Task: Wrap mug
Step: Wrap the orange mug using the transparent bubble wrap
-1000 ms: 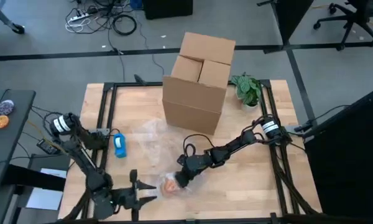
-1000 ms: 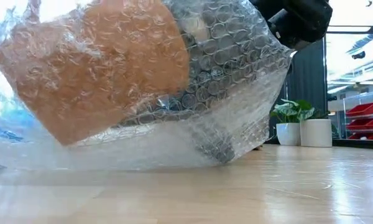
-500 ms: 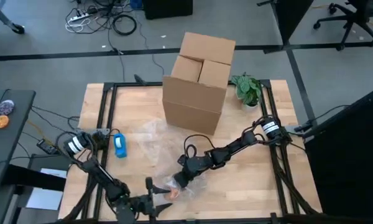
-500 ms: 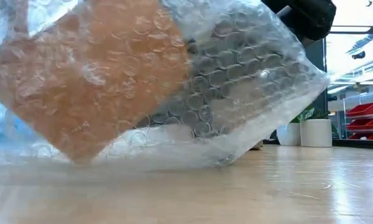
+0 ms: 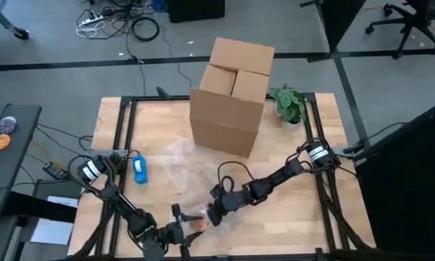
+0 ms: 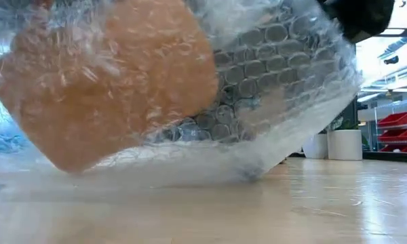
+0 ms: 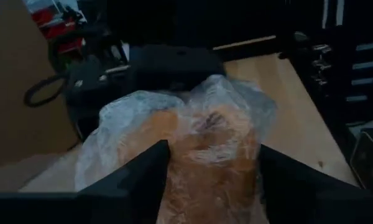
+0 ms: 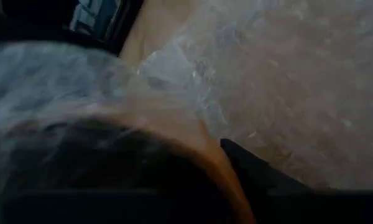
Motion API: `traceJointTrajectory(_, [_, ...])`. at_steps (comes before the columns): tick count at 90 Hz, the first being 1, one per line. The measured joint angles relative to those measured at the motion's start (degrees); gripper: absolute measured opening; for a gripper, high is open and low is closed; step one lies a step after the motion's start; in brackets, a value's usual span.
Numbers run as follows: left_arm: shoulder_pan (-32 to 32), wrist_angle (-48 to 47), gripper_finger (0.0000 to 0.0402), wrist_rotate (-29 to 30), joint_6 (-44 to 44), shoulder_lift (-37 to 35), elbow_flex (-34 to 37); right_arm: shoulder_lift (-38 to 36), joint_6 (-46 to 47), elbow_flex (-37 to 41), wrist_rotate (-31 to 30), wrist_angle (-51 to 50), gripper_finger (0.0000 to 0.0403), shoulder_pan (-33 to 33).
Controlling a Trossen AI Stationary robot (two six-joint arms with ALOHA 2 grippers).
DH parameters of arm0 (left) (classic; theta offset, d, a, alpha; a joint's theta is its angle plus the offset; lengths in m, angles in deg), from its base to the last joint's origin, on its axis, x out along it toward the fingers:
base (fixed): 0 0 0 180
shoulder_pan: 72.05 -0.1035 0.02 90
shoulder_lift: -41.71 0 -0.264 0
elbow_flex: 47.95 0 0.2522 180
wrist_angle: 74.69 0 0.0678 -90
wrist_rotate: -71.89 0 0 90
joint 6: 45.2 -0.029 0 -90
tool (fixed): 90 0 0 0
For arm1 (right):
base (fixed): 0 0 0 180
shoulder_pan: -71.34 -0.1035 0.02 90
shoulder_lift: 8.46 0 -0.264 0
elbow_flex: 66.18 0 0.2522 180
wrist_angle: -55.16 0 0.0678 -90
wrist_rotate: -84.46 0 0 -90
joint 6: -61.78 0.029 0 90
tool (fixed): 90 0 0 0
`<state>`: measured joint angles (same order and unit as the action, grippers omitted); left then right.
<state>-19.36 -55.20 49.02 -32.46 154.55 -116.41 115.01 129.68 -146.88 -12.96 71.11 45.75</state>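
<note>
The left hand [image 5: 183, 233] sits at the bottom centre of the high view, its two dark fingers [image 7: 146, 180] spread apart on either side of the orange mug [image 5: 199, 222], which is swathed in bubble wrap [image 6: 271, 102]. In the left wrist view the fingers flank the bundle low in the frame, with the wrapped mug [image 7: 202, 168] filling the gap between them; whether the fingers actually touch the plastic cannot be told.

The right hand [image 5: 214, 214] comes in from the right of the high view and presses against the same bundle from the opposite side. Its own camera shows only orange ceramic and crinkled film up close (one dark finger [image 8: 261, 171] crosses the lower right of that frame), so whether this hand is open or clamped on the wrap cannot be told.

In the low view the mug [image 6: 108, 81] lies tilted on the counter [image 6: 292, 210], occupying the upper left of the frame, with the bubble wrap ballooning out to the right of it and pooling on the wood beneath.

Further out in the high view, a loose stretch of clear wrap [image 5: 177, 163] lies spread on the counter above the bundle. A blue object [image 5: 139, 168] rests to the left of centre, well apart from the mug. A large cardboard box [image 5: 232, 98] stands at the top centre of the counter, and a small potted plant [image 5: 288, 105] sits just to its right.
</note>
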Motion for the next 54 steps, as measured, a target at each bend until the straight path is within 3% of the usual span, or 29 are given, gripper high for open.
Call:
traceJointTrajectory(27, [-0.1, -2.2, 0.0027, 0.5, 4.6, 0.1, 0.2, -2.0, -4.9, 0.4, -2.7, -1.8, 0.0142, -2.7])
traceJointTrajectory(54, [-0.5, -1.4, 0.0036, -4.1, 7.3, 0.1, 0.2, -2.3, -17.6, 0.2, -5.5, -3.6, 0.0188, -6.0])
